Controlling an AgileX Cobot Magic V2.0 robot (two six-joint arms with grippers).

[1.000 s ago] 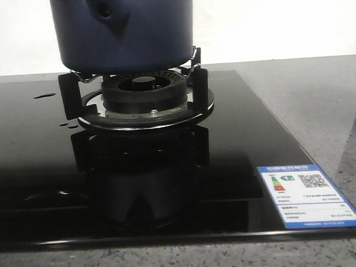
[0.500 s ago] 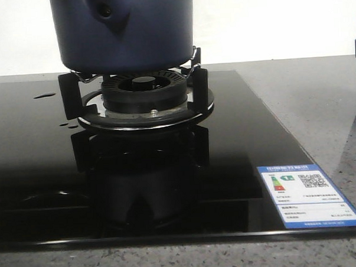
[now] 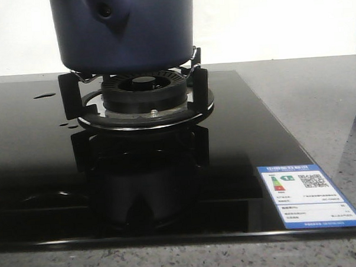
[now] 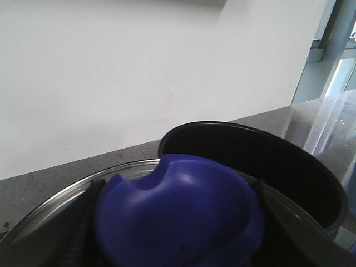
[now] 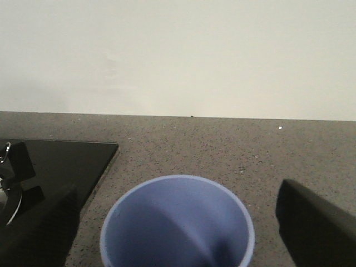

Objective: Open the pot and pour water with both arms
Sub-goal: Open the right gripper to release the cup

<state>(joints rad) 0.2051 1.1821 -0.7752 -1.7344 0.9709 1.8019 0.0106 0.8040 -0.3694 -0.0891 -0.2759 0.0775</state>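
The pot (image 3: 123, 32) is sitting on the burner stand (image 3: 142, 93) of the black glass stove (image 3: 237, 137), which is lying on the grey desk (image 3: 318, 98). In the left wrist view the left gripper (image 4: 178, 222) is clamping a blue knob (image 4: 178, 217) over a metal-rimmed lid (image 4: 50, 206), with the pot's open rim just past it. The right gripper (image 5: 178, 222) is spread wide, straddling a pale blue cup (image 5: 177, 222), not clearly touching it.
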